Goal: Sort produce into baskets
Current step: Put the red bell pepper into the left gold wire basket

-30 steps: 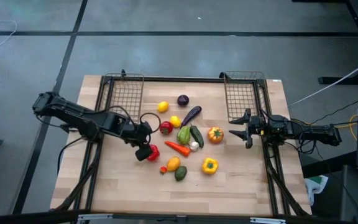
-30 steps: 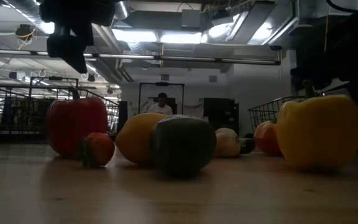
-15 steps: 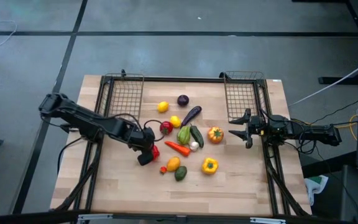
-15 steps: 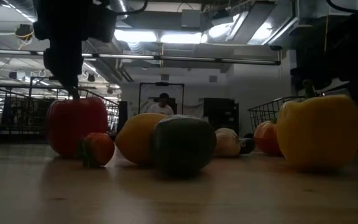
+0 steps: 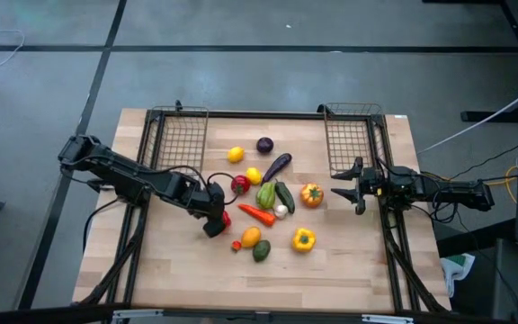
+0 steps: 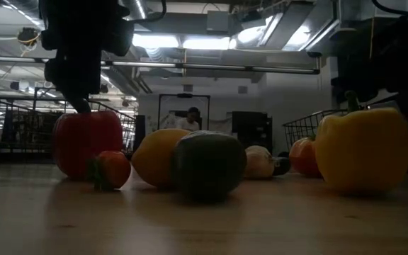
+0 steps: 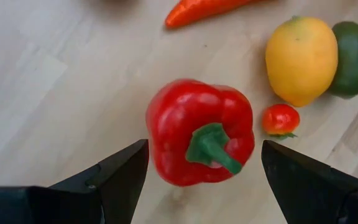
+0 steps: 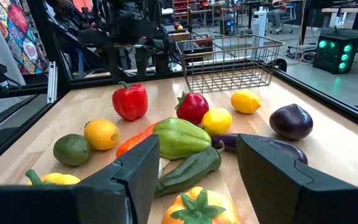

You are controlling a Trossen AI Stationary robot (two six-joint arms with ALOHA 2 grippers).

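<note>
1. A red pepper [image 7: 199, 132] stands upright on the wooden counter [image 5: 349, 261], green stem up, directly beneath the left gripper [image 7: 204, 163] and centred between its two spread fingers [image 7: 120, 171].
2. The fingers are released and hold nothing; they straddle the pepper, likely lined up to drop and grasp it.
3. Just beyond the fingers lie a tiny tomato [image 7: 280, 119], a yellow-orange fruit [image 7: 301, 59], a green avocado [image 7: 355, 59] and a carrot [image 7: 204, 10].
4. The right gripper [image 5: 347, 193] waits apart from the pile, its fingers parted and empty, beside the right basket [image 5: 349, 139]. The left basket [image 5: 180, 138] holds nothing.
5. No readable labels or writing appear.
</note>
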